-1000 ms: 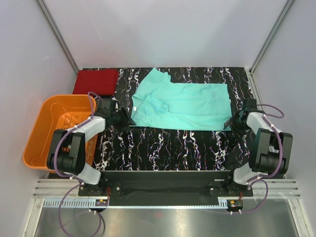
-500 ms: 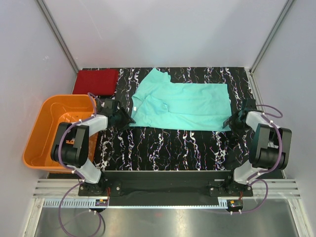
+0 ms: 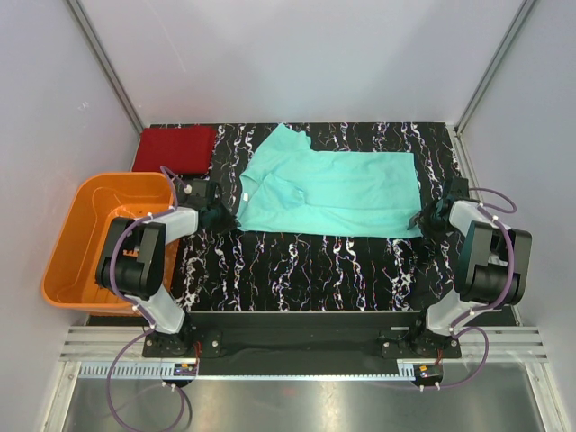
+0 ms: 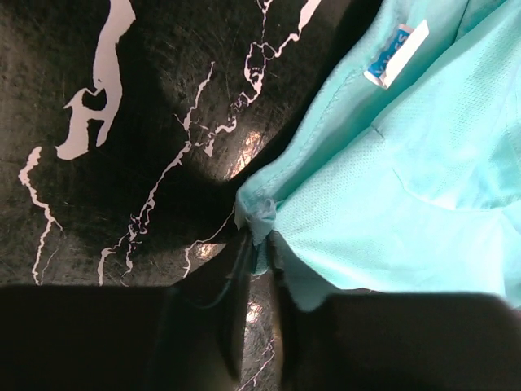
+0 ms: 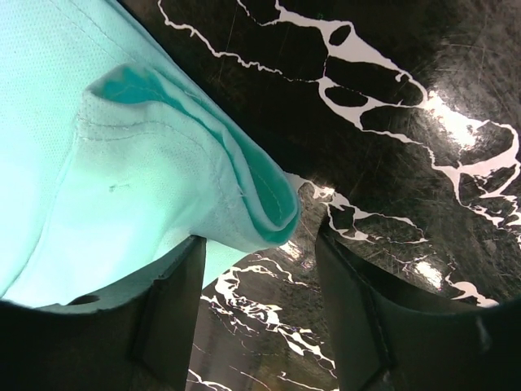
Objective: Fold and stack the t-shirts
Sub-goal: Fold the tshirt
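1. My left tool (image 4: 259, 248) is clamped on the near left corner of the teal t-shirt (image 4: 391, 187). Its two dark fingers stand almost together, with a small bunched tip of hem caught between them.
2. Just past that pinch the cloth spreads flat away from the tool. A white-and-blue label (image 4: 396, 53) shows further out along the shirt's edge.
3. My right tool (image 5: 259, 244) stands open with its fingers wide apart, straddling the shirt's near right corner. The doubled hem lies in the gap; cloth lies against one finger and stays clear of the other.
4. Between the two tools the teal t-shirt lies spread on the black, white-veined table (image 3: 306, 261). One sleeve pokes toward the far side.
5. Beyond the left tool and outward from it, the dark red t-shirt (image 3: 175, 148) sits folded at the table's far left corner, apart from the teal one.
6. Outward of the left tool, beside that arm, the orange basket (image 3: 67, 243) sits at the table's left edge.
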Controlling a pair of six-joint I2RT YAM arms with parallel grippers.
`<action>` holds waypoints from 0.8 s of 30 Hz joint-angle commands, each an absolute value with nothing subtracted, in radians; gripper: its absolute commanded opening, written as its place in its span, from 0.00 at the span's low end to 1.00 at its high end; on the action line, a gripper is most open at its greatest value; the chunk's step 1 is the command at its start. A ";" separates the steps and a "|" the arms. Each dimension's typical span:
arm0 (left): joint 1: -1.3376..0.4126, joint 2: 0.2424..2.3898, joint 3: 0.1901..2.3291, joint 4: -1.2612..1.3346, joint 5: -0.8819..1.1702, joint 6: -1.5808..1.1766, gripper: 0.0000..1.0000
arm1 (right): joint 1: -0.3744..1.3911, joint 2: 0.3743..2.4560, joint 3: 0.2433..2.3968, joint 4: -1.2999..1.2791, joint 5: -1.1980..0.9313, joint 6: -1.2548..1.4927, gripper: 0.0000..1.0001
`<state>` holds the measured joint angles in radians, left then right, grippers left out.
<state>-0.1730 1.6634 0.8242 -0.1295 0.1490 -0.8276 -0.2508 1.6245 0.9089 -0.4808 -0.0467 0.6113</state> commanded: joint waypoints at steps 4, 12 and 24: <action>-0.172 1.666 0.842 -0.150 0.081 -0.788 0.09 | -0.258 1.566 0.861 -0.474 -0.066 0.606 0.74; -0.172 1.669 0.845 -0.158 0.094 -0.782 0.16 | -0.258 1.600 0.891 -0.468 -0.069 0.606 0.75; -0.172 1.465 0.721 -0.291 -0.038 -0.839 0.00 | -0.259 1.508 0.781 -0.558 0.037 0.673 0.00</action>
